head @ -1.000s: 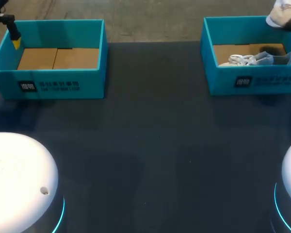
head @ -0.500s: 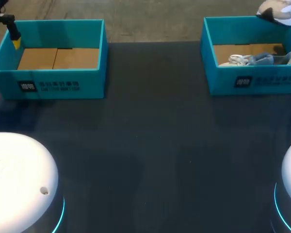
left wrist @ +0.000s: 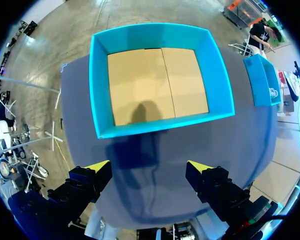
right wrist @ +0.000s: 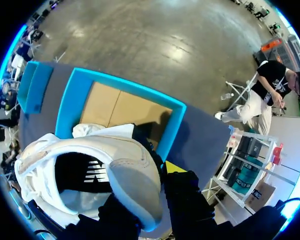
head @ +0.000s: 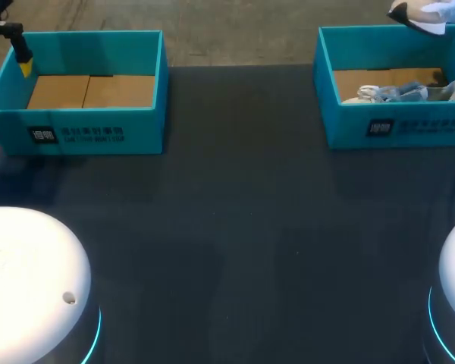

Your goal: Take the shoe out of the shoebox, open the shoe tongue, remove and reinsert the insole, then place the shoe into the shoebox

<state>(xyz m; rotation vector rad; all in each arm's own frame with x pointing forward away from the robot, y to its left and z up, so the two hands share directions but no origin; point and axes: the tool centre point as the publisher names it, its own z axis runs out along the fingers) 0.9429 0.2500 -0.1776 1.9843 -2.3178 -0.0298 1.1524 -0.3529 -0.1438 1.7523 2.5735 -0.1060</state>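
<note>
Dark tabletop (head: 235, 227), two teal shoeboxes at its far edge. The shoe (right wrist: 90, 170) is up in the air over the back rim of the right shoebox (head: 394, 133), clear of it, only partly in the head view.

Right gripper (right wrist: 157, 175) is pinching it at the rounded end. One yellow tip shows against the upper; the other finger is hidden behind the shoe.

Handling, my read:
- light, soft upper, stiffer sole
- a one-end pinch lets it swing, so move slowly
- for the tongue step, hold the heel counter or sole edge and keep the mouth and laces free

Orientation: long axis runs roughly side to side in the head view. In the wrist view it runs away from the fingers, open mouth with the black insole facing the camera. Can't tell toe from heel.

A second shoe (head: 398, 93) lies in the right shoebox, white laces up. Left shoebox (head: 83, 133) shows bare cardboard. Left gripper (left wrist: 149, 167) hangs by it, fingers spread, holding nothing.
</note>
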